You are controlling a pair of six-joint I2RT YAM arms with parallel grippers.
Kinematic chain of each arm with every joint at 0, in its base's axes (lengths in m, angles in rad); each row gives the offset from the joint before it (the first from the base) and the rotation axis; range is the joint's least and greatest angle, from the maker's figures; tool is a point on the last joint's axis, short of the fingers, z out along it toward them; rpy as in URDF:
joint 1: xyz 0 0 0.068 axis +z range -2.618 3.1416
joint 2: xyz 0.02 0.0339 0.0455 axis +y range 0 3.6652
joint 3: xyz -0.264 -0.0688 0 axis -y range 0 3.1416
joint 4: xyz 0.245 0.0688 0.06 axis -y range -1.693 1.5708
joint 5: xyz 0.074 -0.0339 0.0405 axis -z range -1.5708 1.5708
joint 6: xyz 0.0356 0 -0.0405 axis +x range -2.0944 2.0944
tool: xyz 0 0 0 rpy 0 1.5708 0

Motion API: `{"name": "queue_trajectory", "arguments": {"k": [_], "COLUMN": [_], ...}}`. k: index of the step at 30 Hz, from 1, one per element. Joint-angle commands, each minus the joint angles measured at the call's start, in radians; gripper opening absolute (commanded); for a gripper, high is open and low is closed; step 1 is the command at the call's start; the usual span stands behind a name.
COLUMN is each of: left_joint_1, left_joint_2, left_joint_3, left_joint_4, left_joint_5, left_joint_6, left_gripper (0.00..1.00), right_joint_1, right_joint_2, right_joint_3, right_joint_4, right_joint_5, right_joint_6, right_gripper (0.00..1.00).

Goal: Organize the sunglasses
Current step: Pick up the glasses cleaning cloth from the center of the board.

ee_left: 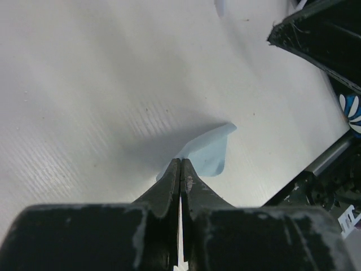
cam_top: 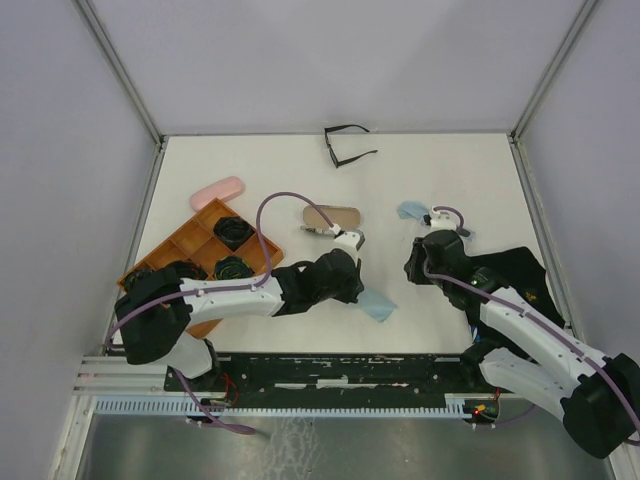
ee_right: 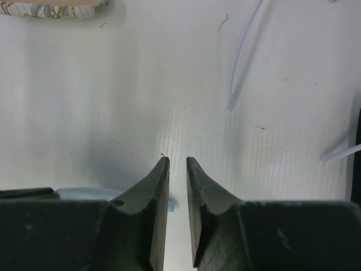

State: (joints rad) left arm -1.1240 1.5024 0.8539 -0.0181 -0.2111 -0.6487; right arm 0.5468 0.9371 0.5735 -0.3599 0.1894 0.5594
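A pair of sunglasses with a thin black frame (cam_top: 347, 146) lies open at the back of the table. Dark sunglasses (cam_top: 232, 230) fill compartments of the orange tray (cam_top: 180, 243) at the left. My left gripper (cam_top: 362, 290) (ee_left: 180, 161) is shut, its tips pinching a corner of the light-blue cloth (cam_top: 379, 306) (ee_left: 207, 151) just above the table. My right gripper (cam_top: 411, 264) (ee_right: 177, 160) hovers low over bare table to the cloth's right. Its jaws stand slightly apart with nothing between them. An edge of the cloth (ee_right: 79, 193) shows beside its left finger.
A pink case (cam_top: 217, 192) lies behind the tray and a patterned case (cam_top: 331, 216) (ee_right: 53, 8) lies mid-table. A pale-blue item (cam_top: 412, 210) sits behind the right gripper. A black patterned pouch (cam_top: 518, 275) lies at the right edge. A metal rail (cam_top: 330, 370) runs along the near edge.
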Motion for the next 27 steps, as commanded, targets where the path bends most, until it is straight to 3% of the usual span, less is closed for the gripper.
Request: {"name": "queue_trajectory", "arguments": {"k": [1, 12, 21, 27], "left_joint_1": [0.040, 0.132, 0.184, 0.197], "left_joint_2": [0.027, 0.048, 0.092, 0.109], "left_joint_3": [-0.021, -0.127, -0.143, -0.153], "left_joint_4": [0.092, 0.192, 0.246, 0.247], "left_joint_5": [0.007, 0.023, 0.048, 0.044], "left_joint_6": [0.026, 0.001, 0.016, 0.029], "left_gripper": [0.03, 0.03, 0.03, 0.03], "right_joint_1": [-0.003, -0.005, -0.003, -0.005], "right_joint_2": [0.015, 0.044, 0.094, 0.153], "right_joint_3": [0.013, -0.004, -0.026, -0.017], "right_joint_4": [0.033, 0.053, 0.127, 0.151], "right_joint_5": [-0.039, -0.131, -0.201, -0.226], "right_joint_6": [-0.012, -0.007, -0.002, 0.010], "right_gripper": [0.27, 0.35, 0.46, 0.48]}}
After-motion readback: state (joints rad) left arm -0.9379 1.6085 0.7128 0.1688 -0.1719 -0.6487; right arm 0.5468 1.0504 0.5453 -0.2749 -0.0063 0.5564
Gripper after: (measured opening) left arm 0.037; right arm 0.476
